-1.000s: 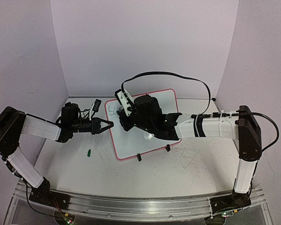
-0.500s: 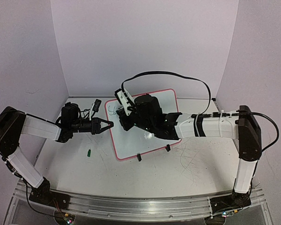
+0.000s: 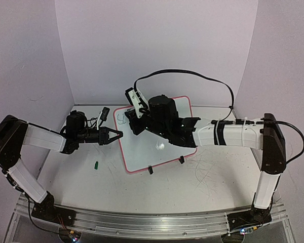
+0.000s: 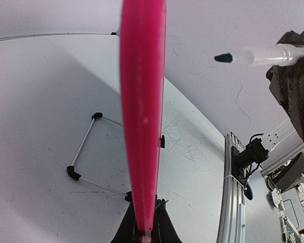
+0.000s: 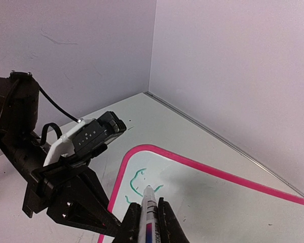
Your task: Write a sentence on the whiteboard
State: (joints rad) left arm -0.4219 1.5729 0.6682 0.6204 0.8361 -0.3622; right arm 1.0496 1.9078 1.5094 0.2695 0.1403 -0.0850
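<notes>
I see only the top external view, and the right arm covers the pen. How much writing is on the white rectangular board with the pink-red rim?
Observer: The right wrist view shows only a few curved green strokes in one corner of the rectangular white whiteboard, no full word.
Operator: Is the pen held?
Observer: Yes, the right gripper is shut on a white marker pen, its tip beside those strokes.
Operator: And the other arm?
Observer: The left wrist view shows the left gripper shut on the pink-red rim, seen edge-on.
</notes>
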